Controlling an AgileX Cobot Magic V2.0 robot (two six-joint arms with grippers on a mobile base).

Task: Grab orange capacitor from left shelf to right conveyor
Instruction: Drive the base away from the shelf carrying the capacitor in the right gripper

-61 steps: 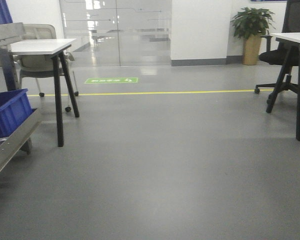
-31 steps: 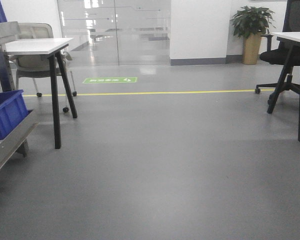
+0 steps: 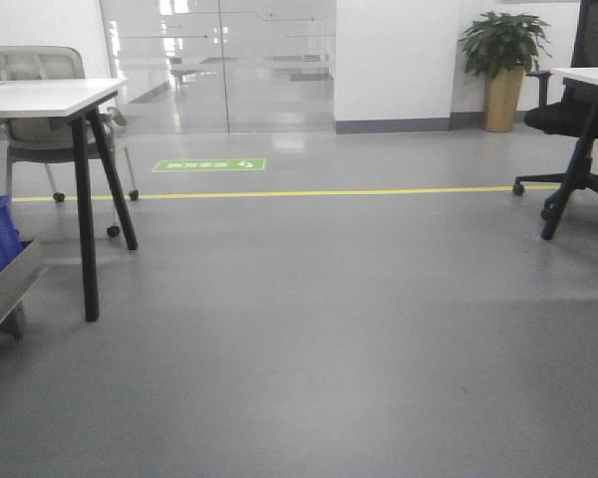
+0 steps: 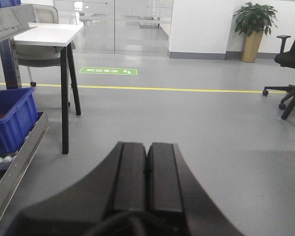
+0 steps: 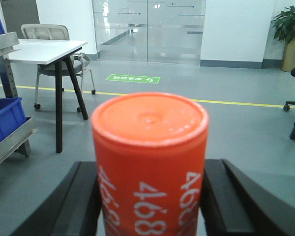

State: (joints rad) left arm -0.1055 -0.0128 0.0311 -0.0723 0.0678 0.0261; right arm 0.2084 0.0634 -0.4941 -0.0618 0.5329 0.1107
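Observation:
My right gripper (image 5: 151, 172) is shut on the orange capacitor (image 5: 150, 162). The capacitor stands upright between the black fingers (image 5: 86, 196), with white "4680" print on its side, held above the grey floor. My left gripper (image 4: 147, 147) is shut and empty, its two pads pressed together. The steel left shelf shows at the left edge of the left wrist view (image 4: 19, 157), the right wrist view (image 5: 10, 142) and the front view (image 3: 5, 289). The right conveyor is out of view.
A blue bin (image 4: 10, 118) sits on the shelf. A white table (image 3: 40, 97) with black legs and a grey chair (image 3: 40, 65) stand at the left. An office chair (image 3: 578, 115) and a desk edge are at the right, a potted plant (image 3: 502, 60) behind. A yellow floor line (image 3: 329, 192) crosses ahead.
In the front view the table, blue bin and shelf have slid to the left and partly out of frame, and the office chair at the right has shifted too.

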